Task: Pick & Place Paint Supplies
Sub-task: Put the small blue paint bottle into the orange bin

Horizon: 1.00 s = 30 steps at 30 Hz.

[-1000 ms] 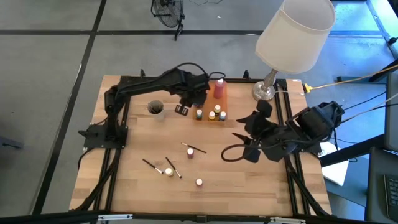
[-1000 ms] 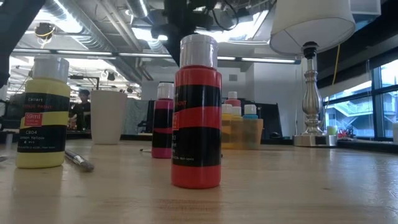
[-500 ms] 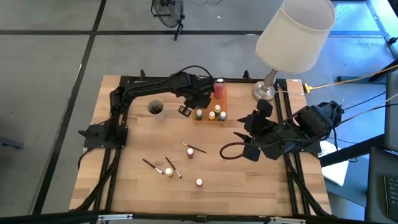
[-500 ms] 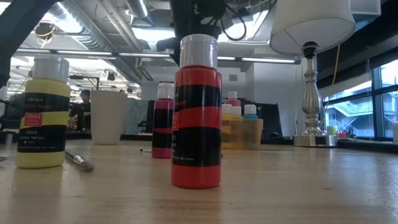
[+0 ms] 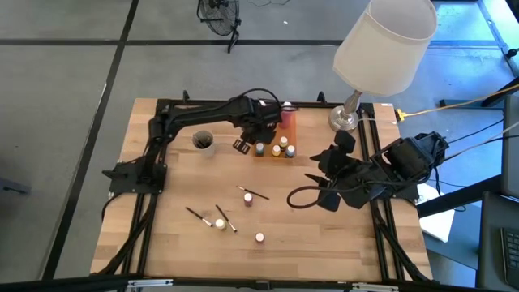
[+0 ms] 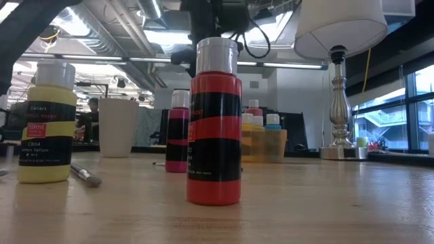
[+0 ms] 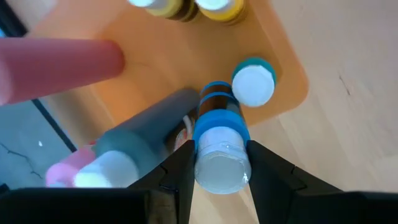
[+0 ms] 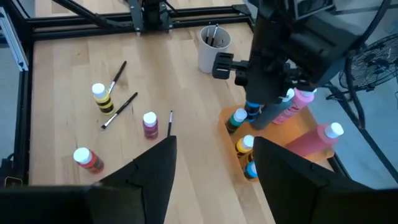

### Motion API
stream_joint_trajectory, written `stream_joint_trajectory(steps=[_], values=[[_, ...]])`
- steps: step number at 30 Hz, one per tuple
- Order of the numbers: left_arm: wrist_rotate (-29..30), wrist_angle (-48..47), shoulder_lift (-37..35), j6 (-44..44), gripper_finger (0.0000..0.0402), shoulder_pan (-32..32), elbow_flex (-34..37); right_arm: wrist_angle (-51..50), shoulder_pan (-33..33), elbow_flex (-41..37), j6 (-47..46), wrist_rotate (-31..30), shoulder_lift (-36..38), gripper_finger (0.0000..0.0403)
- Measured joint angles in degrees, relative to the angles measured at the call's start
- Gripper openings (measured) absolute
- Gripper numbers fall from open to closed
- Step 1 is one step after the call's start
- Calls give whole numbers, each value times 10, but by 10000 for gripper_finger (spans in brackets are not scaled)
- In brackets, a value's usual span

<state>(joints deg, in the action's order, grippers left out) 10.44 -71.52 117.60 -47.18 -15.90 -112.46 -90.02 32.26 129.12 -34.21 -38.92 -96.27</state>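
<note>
Blue paint bottle (image 7: 219, 146) sits pinched between the two dark fingers of the left gripper (image 7: 217, 163), its long axis running straight along the line of the wrist, white cap toward the camera and base pointing down at the orange tray (image 7: 283, 74); the left wrist view shows it just beside a white-capped teal bottle (image 7: 253, 82) already standing in that tray, near the tray's rounded corner; seen from above, the left gripper (image 5: 261, 130) hangs over the tray (image 5: 285, 123) at the far middle of the table, close to the tall pink bottle (image 5: 286, 116); the move to come, as I judge it, is a straight lowering, so what matters is that the bottle stays upright and clears its teal neighbour on the way down; the right gripper (image 8: 211, 163) waits well off to the right side of the table, fingers spread and empty, so the left arm is plainly the nearer one; loose supplies are not yet gathered on the near part of the table: a yellow bottle (image 8: 99, 96), a magenta bottle (image 8: 149, 123), a red bottle (image 8: 86, 158) and thin brushes (image 8: 119, 109) lying flat among them; a white cup (image 8: 210, 46) holding brushes stands to the left of the tray; the lamp (image 5: 381, 49) stands at the far right corner.
</note>
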Motion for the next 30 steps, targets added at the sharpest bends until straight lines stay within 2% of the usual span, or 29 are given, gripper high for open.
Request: stream_joint_trajectory(steps=[14, 22, 30], values=[[-2, -6, 53, -19, 116, 0, 0, 0, 1, 0, 1, 22, 0, 217], [-7, -1, 58, -33, 116, 0, 0, 0, 1, 0, 1, 32, 0, 217], [-40, 2, 58, -46, 123, 0, 0, 0, 1, 0, 1, 32, 0, 217]])
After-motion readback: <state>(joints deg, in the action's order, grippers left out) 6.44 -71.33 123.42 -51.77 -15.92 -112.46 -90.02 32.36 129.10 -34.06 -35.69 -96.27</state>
